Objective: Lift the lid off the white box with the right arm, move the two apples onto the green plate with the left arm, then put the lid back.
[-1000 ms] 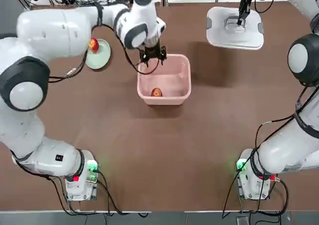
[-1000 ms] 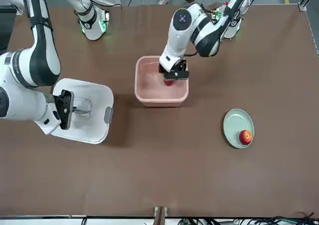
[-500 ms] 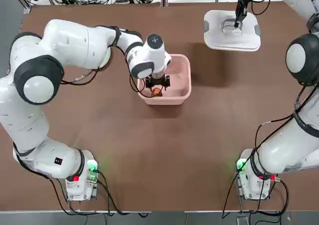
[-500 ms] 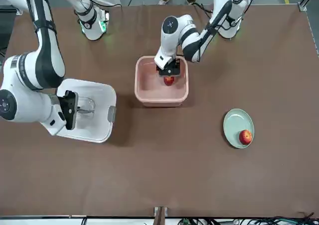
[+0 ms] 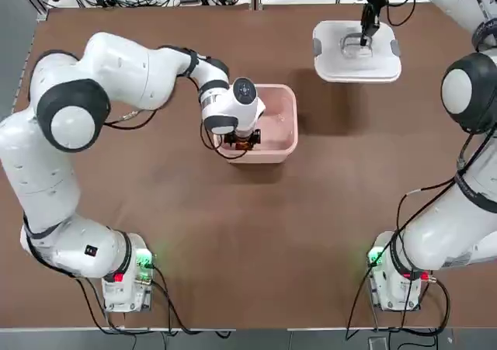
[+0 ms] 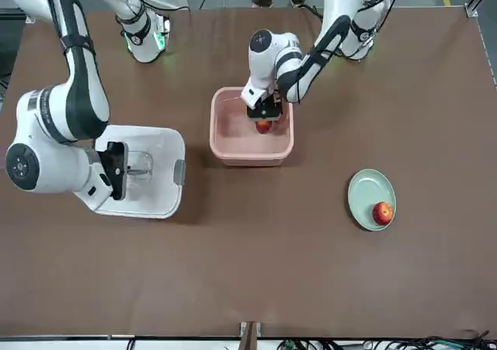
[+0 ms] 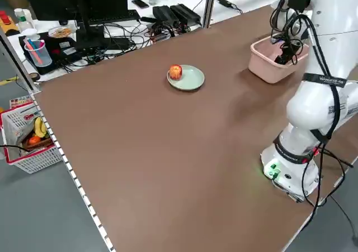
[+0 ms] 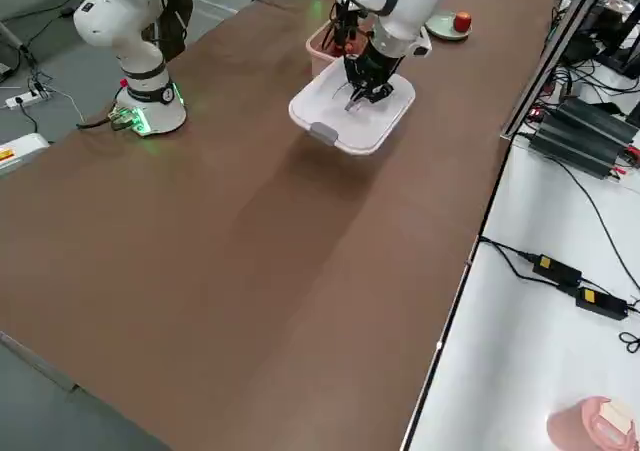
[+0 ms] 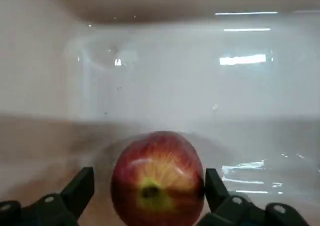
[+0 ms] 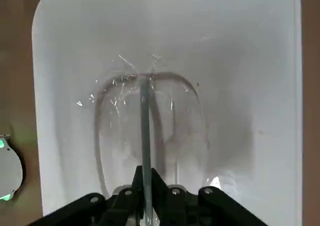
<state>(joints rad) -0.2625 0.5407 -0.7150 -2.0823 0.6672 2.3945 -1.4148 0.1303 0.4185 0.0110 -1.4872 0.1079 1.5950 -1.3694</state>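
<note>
We see the left gripper (image 9: 150,196) reaching steeply down into the pink box (image 6: 233,144), its jaws spread with the apple (image 9: 157,178) between them, stem dimple facing the wrist. Our right gripper (image 10: 144,183) is clamped on the lid's (image 5: 334,59) bar handle (image 10: 145,116), which runs lengthwise straight out from the jaws, the lid held up in the air beneath them. The other apple (image 6: 381,213) sits on the green plate (image 6: 365,191), well away from both.

brown table (image 7: 140,146), grey floor (image 7: 33,207), cluttered desk (image 7: 84,39)
</note>
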